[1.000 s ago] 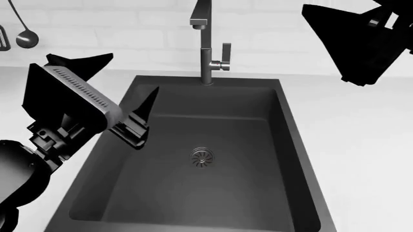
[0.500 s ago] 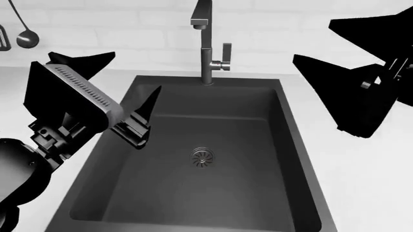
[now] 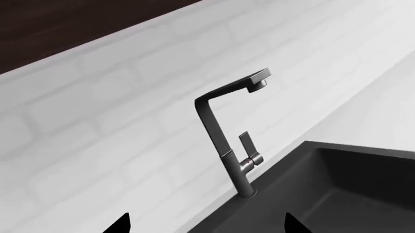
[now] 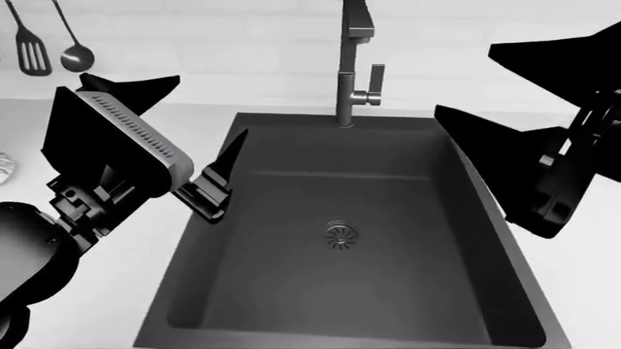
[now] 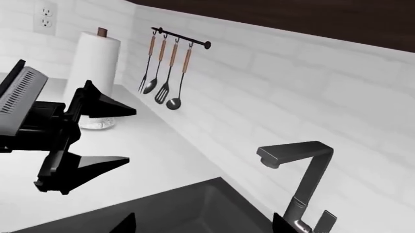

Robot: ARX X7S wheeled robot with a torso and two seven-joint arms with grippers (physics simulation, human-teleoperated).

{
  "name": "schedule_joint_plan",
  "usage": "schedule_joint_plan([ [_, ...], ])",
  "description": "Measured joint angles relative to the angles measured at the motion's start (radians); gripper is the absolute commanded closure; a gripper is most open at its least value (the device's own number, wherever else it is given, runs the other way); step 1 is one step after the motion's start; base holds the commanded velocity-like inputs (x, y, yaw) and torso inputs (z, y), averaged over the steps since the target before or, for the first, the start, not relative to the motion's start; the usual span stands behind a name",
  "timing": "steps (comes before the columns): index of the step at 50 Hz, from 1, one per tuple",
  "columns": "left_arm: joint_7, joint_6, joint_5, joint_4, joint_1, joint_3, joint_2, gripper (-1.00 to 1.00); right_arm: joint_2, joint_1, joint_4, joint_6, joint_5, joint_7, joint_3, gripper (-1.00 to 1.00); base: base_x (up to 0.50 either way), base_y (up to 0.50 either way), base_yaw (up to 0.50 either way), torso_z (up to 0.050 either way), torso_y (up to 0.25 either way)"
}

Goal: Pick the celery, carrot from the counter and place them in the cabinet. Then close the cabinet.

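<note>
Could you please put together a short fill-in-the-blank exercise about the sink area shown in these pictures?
1. The round metal drain sits in the floor of the dark grey rectangular ____.
2. The tall dark metal faucet stands at the sink's ____ edge, by the white tiled wall.
3. On the black wall rail hang ____ utensils.
4. Both the left gripper and right gripper have jaws standing ____.

Missing words: sink; back; four; open

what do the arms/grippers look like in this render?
Both grippers are matte black with flat, pointed triangular fingers. The left gripper carries a light grey block with a ribbed vent strip, above a rounded black arm link. The right gripper looks all black; no cables or markings show.
</note>
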Motion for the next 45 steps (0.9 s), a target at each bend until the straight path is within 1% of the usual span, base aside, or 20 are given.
schedule_joint_plan([
  [45,-0.009,0.0,-0.003,-0.001,-0.002,0.005,0.001,-1.0,0.017,-0.022,-0.014,-0.036,0.004,-0.016,-0.023,-1.0,-0.02,0.19,0.0,0.0,0.0],
])
